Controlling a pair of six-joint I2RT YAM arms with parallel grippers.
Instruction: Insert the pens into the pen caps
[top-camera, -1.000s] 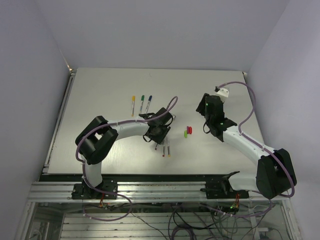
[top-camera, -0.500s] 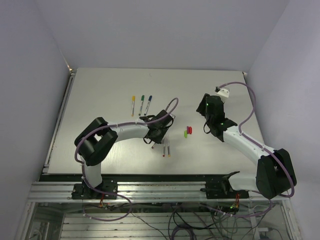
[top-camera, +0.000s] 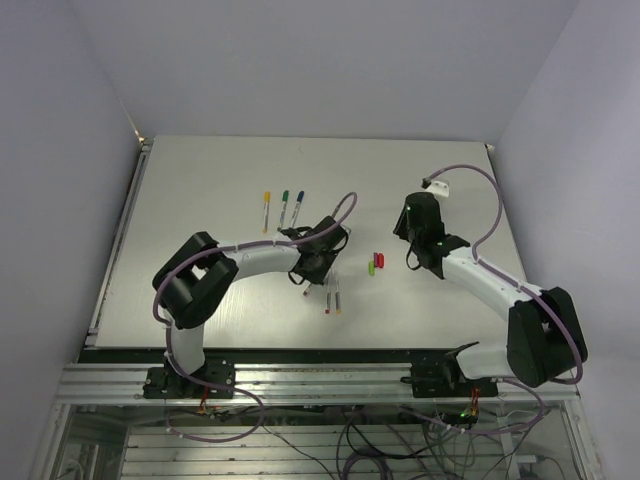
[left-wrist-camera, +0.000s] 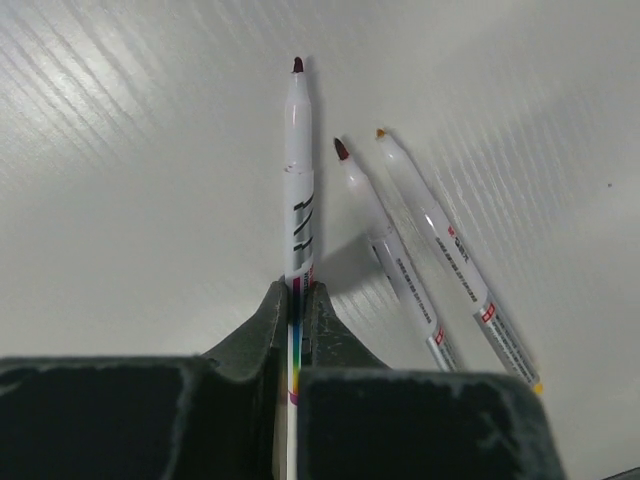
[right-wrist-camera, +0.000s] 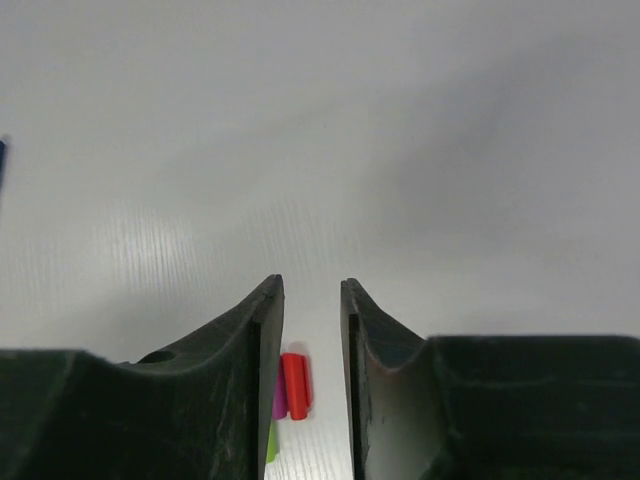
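Left pincer has just clamped on a dark-tipped pen on the surface, two pens beside it. Right pincer narrows, part open, empty, high over the table, not yet at the red cap.

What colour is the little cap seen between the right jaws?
Red: the stubby plastic cap shows best in the right wrist view.
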